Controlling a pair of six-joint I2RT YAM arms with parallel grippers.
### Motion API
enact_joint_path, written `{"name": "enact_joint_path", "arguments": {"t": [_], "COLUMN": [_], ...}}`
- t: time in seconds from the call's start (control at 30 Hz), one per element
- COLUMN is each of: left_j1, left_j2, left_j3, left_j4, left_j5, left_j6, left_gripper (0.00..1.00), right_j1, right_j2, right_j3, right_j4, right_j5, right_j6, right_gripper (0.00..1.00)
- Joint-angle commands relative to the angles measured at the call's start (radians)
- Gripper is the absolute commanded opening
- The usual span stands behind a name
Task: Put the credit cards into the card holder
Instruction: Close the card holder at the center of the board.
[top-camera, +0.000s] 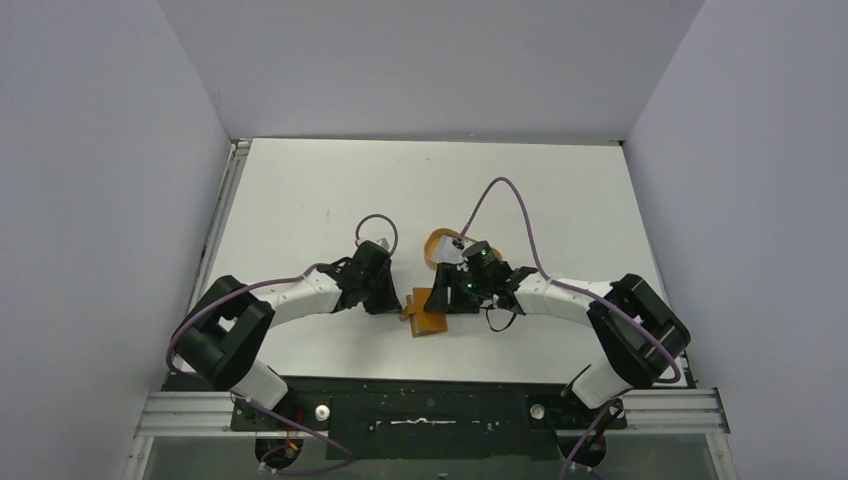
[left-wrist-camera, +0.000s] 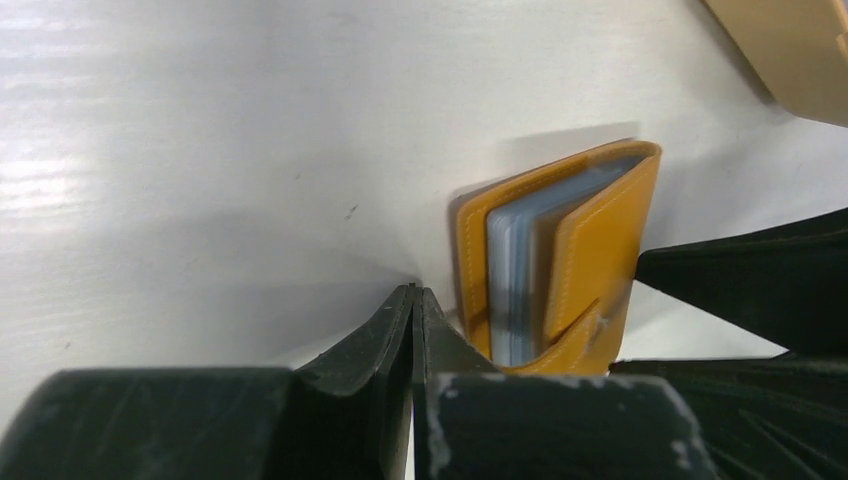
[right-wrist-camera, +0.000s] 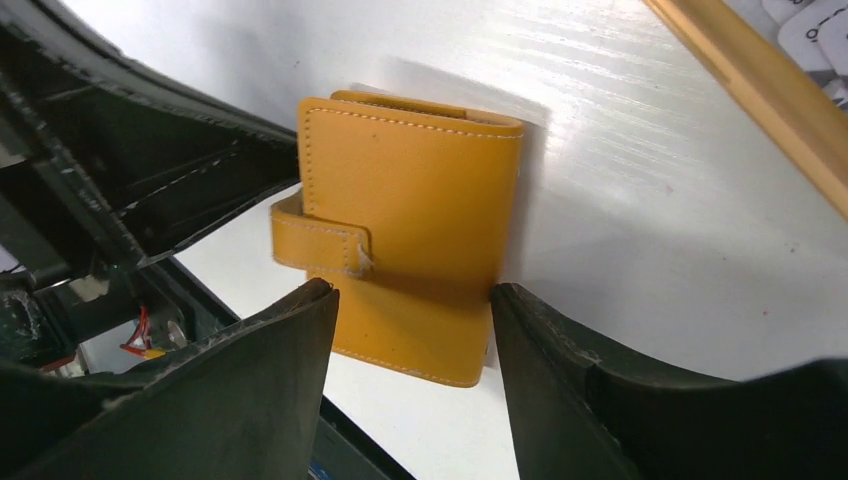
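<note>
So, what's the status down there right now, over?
Left gripper shut, empty, beside the card holder. Right gripper open, straddling it. Holder folded; tray off to one side, nothing in the way.

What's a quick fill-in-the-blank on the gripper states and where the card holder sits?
1. The left gripper is ___, with nothing between its fingers.
2. The right gripper stands ___, one finger on each side of the card holder.
3. In the top view, the card holder lies ___ the two grippers.
Missing words: shut; open; between.
</note>
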Motion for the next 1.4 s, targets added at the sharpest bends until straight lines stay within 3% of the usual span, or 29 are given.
{"name": "enact_joint_path", "arguments": {"t": [0.0,0.07,0.2,0.3,0.4,0.57,1.0,1.37], "left_j1": [0.002,0.005,0.009,0.008,0.005,0.002,-0.028,-0.022], "left_j2": [-0.057,-0.102,-0.179,-0.204,-0.196,-0.138,-0.015,0.075], "left_j3": [-0.049,-0.039,-0.009,0.004,0.019,0.037,0.065,0.064], "left_j4": [-0.128,-0.152,-0.190,-0.191,-0.176,-0.128,-0.066,-0.144], "left_j5": [-0.082,-0.086,-0.086,-0.086,-0.078,-0.040,0.019,-0.062], "left_j6": [0.004,0.004,0.018,0.027,0.030,0.025,0.018,0.018], "left_gripper": [0.00,0.01,0.40,0.59,0.67,0.72,0.68,0.08], "right_j1": [0.004,0.024,0.088,0.133,0.157,0.175,0.184,0.165], "right_j2": [0.031,0.056,0.098,0.119,0.132,0.141,0.167,0.059], "right_j3": [0.027,0.060,0.132,0.176,0.200,0.207,0.223,0.192], "right_j4": [0.004,-0.056,-0.172,-0.240,-0.282,-0.303,-0.300,-0.265], "right_j5": [0.029,0.065,0.170,0.247,0.298,0.338,0.339,0.276], "right_j6": [-0.035,-0.077,-0.123,-0.144,-0.154,-0.159,-0.157,-0.150], "right_gripper": [0.58,0.57,0.56,0.58,0.59,0.61,0.61,0.63]}}
